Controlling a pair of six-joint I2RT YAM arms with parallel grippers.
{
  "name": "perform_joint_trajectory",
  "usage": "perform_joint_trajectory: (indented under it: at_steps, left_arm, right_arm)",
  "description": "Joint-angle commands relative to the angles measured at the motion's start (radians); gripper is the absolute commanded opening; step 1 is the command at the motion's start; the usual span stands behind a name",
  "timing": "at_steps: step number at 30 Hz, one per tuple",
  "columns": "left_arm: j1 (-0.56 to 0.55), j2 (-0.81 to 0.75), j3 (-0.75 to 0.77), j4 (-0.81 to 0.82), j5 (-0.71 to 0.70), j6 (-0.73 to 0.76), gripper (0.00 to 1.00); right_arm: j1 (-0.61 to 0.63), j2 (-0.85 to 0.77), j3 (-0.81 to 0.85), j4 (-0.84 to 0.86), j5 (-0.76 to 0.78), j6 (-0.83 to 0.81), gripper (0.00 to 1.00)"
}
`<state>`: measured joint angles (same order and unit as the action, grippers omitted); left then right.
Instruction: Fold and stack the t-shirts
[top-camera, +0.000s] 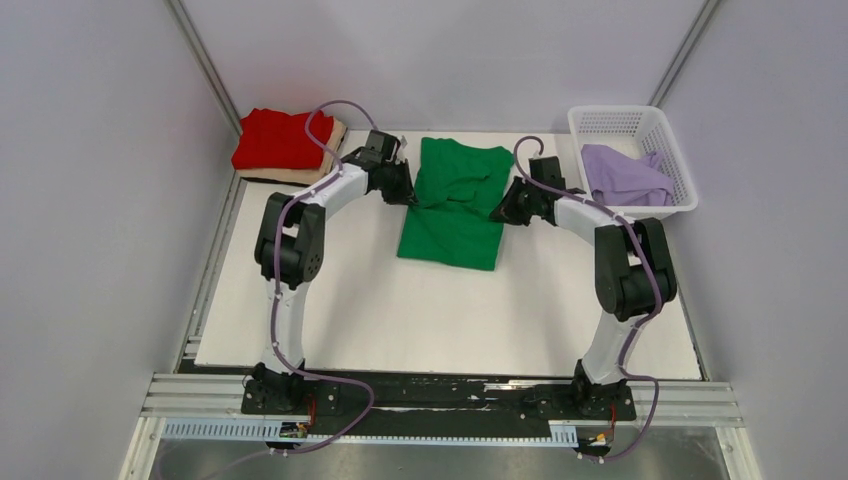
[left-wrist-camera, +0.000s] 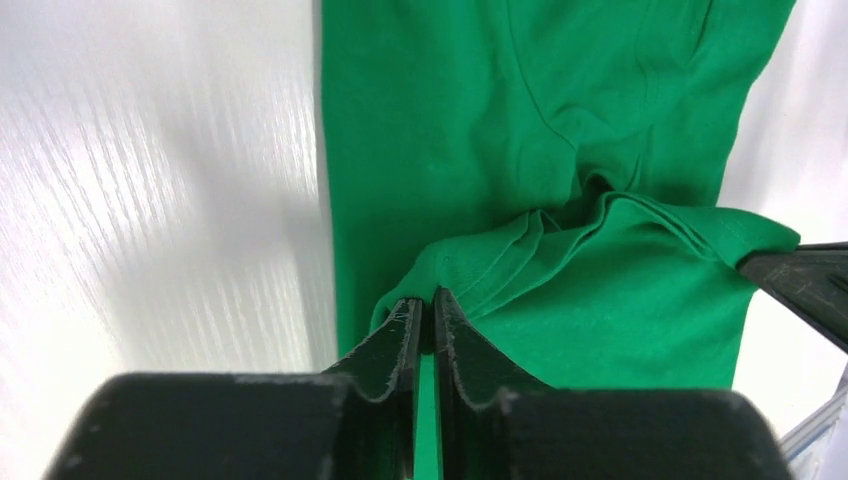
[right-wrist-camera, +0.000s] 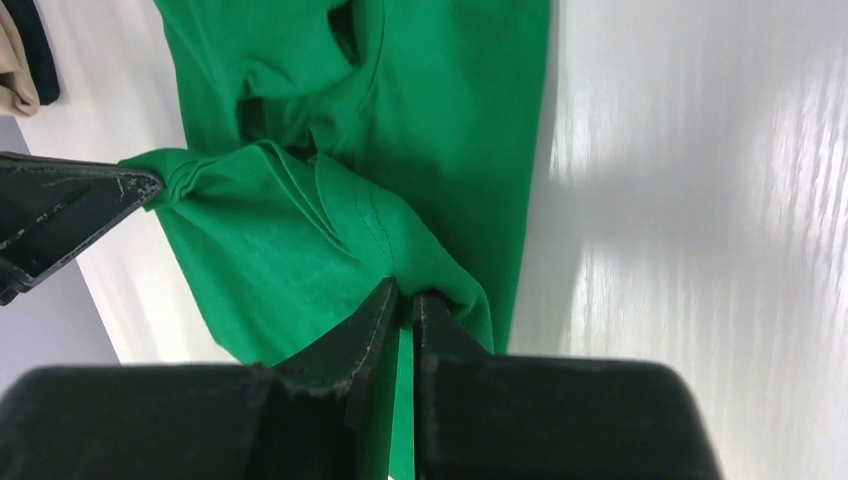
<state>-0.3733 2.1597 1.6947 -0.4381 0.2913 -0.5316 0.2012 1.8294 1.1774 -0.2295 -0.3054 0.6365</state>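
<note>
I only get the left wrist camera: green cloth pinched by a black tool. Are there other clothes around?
Observer: Yes. At the far left a folded red t-shirt lies on a tan t-shirt.
Operator: Any more?
Observer: A lavender t-shirt lies crumpled in a white basket at the far right.
Operator: What's the black thing at my right edge?
Observer: The right tool; its own camera shows it shut on the green t-shirt at the opposite edge.
</note>
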Motion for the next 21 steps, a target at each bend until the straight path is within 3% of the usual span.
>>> perform_joint_trajectory:
  at_steps: [1, 2, 4, 5, 6, 7, 8, 13, 17, 21]
  left_arm:
    - [0.013, 0.038, 0.081, 0.008, 0.005, 0.022, 0.18]
    - [0.014, 0.043, 0.089, 0.007, 0.011, 0.023, 0.22]
    - [0.017, 0.056, 0.111, 0.003, 0.017, 0.026, 0.41]
    - [0.018, 0.059, 0.126, 0.001, 0.018, 0.028, 0.59]
    - [0.019, 0.059, 0.134, -0.005, 0.021, 0.03, 0.71]
    - [0.019, 0.054, 0.145, -0.006, 0.023, 0.032, 0.91]
    - [0.019, 0.048, 0.148, -0.005, 0.03, 0.035, 0.95]
    - [0.019, -0.045, 0.089, -0.002, 0.051, 0.041, 1.0]
    - [0.018, -0.178, -0.078, 0.008, 0.032, 0.032, 1.0]
    - [0.017, -0.322, -0.299, 0.034, 0.011, 0.012, 1.0]
  right_arm:
    - [-0.024, 0.055, 0.081, 0.071, -0.039, -0.038, 0.11]
    - [-0.028, 0.064, 0.088, 0.071, -0.04, -0.04, 0.16]
    - [-0.036, 0.072, 0.102, 0.071, -0.04, -0.041, 0.31]
    - [-0.039, 0.069, 0.106, 0.071, -0.037, -0.045, 0.47]
    - [-0.04, 0.063, 0.109, 0.069, -0.035, -0.048, 0.58]
    - [-0.04, 0.053, 0.109, 0.067, -0.033, -0.049, 0.68]
    - [-0.041, 0.04, 0.104, 0.066, -0.032, -0.05, 0.75]
    - [-0.035, -0.052, 0.028, 0.06, -0.06, -0.055, 0.96]
    - [-0.011, -0.161, -0.102, 0.044, -0.066, -0.057, 0.97]
    - [0.025, -0.271, -0.245, 0.034, -0.067, -0.026, 0.93]
